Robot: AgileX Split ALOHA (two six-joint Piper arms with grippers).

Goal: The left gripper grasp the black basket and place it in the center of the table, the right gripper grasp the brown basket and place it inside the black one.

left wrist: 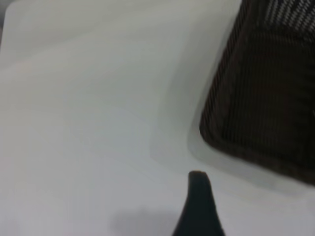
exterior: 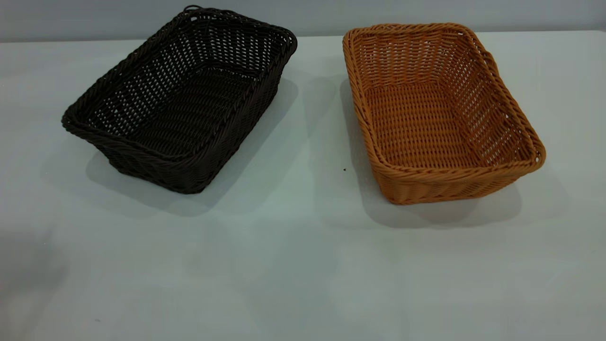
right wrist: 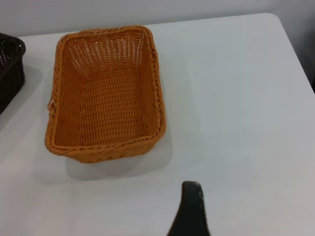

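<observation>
Two woven baskets sit apart on the pale desk (exterior: 303,265), both rectangular and shallow with braided rims and flaring sides. The black basket (exterior: 182,102) is very dark brown-black and stands toward the exterior view's left, turned at an angle so one corner points to the near edge. The brown basket (exterior: 438,111), orange-tan and of like size, stands toward the right, also slightly skewed. A bare strip of desk runs between them, they do not touch, and both are empty.

Room is wide in front of the baskets: the whole near half of the desk is bare. Both baskets lie close to the far edge, where the desk meets a grey wall.

No arm shows in the exterior view. The left wrist view adds a blurred dark tip of the left claw (left wrist: 198,206) above bare desk, near one corner of the black basket (left wrist: 268,93) but apart from it. The right wrist view shows one dark finger of the right claw (right wrist: 191,211) over bare desk, well short of the brown basket (right wrist: 106,96), with the rounded desk corner (right wrist: 275,24) beyond and a sliver of the black basket (right wrist: 10,69) at the side. Whether either claw is apart or together I cannot tell.
</observation>
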